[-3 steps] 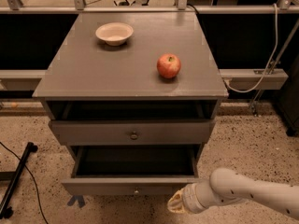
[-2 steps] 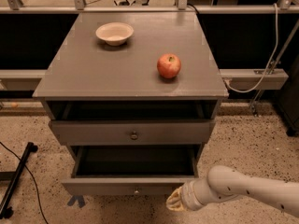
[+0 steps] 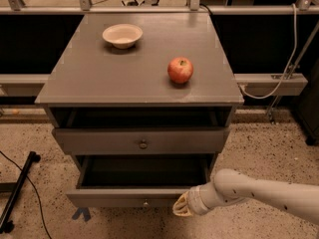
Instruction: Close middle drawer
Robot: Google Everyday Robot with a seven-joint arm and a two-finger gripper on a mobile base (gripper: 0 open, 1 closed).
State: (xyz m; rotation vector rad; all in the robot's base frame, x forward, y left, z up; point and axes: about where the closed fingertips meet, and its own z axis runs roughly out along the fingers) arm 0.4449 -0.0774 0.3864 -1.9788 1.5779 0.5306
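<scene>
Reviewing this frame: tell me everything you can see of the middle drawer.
The middle drawer is grey and looks wooden, with a low flat front and a tiny central knob. It is pulled well out below the taller-fronted drawer. Its deep tray is open and dark, with no contents showing. The gripper is at the right end of its front, low near the floor. Whether it touches the front cannot be told.

Matt grey wooden cabinet (image 3: 99,76) and middle drawer (image 3: 114,197). Glossy red apple (image 3: 180,69), matt cream bowl (image 3: 122,35). Smooth off-white plastic gripper (image 3: 182,206), lower centre-right, beside the drawer front. Rough speckled stone floor (image 3: 259,153).
</scene>
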